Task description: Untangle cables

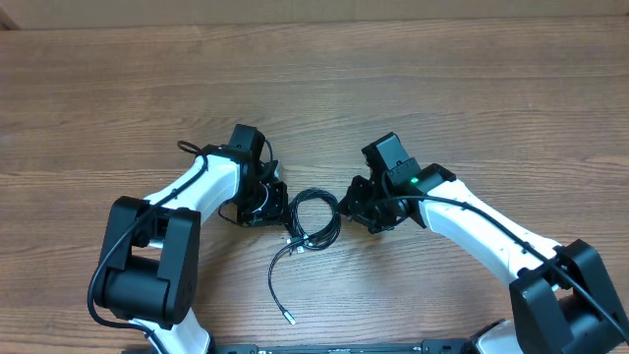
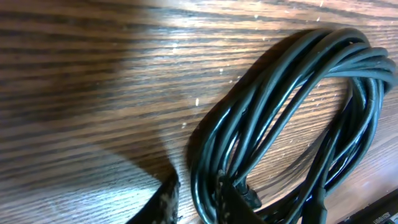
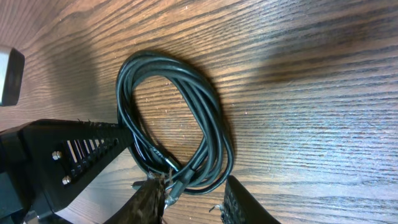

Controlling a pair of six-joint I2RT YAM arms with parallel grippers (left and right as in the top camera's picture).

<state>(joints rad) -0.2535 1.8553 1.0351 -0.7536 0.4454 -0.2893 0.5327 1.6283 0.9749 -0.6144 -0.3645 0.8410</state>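
The cables point(image 1: 314, 218) lie on the wooden table as a small black coil between my two grippers. One loose tail runs toward the front edge and ends in a silvery plug point(image 1: 288, 318). My left gripper point(image 1: 278, 206) is at the coil's left edge. In the left wrist view its jaws point(image 2: 199, 202) straddle a few strands point(image 2: 206, 186), with a sliver of wood showing beside the left finger. My right gripper point(image 1: 352, 205) is at the coil's right edge. Its jaws point(image 3: 194, 202) stand apart over the loop's rim point(image 3: 205, 174), and a sleeved cable end point(image 3: 174, 190) lies on the table below.
The left arm's black base point(image 1: 222, 347) and the right arm's base point(image 1: 570, 295) sit at the table's front edge. The left gripper's black body point(image 3: 62, 162) shows in the right wrist view, just beside the coil. Bare wood point(image 1: 314, 88) stretches behind the arms.
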